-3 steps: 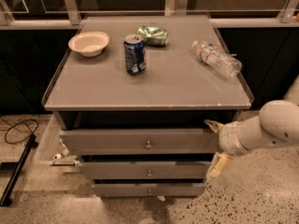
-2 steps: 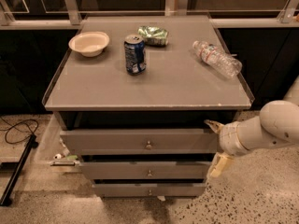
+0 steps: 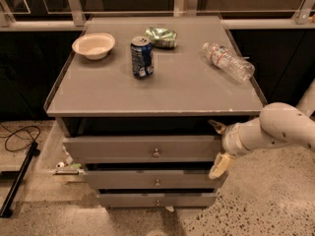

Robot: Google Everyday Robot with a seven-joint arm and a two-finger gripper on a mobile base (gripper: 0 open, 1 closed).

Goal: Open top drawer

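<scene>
The gripper has shifted slightly since a second ago: it sits a little further toward the picture's left against the right end of the cabinet, and the top drawer (image 3: 118,149) shows the same face as before. That drawer is the uppermost and widest of three grey fronts, lying just under the table top (image 3: 152,90), with the two narrower drawers (image 3: 123,181) stepped below it. It looks closed or very nearly so. The gripper's two fingers are spread wide apart, grasping nothing, one fingertip near the upper right corner of the drawer front and the other hanging below its lower right corner, so they straddle that end vertically. The drawer's long axis runs side to side across the cabinet, and its small round knob (image 3: 156,152) sits mid-front, well off toward the picture's left of the fingers and at about their mid height. As I judge it, the coming move turns on this offset: either the gripper slides sideways along the front to the knob, or it catches the end edge where it is, then pulls outward toward the camera, square to that long axis.
</scene>
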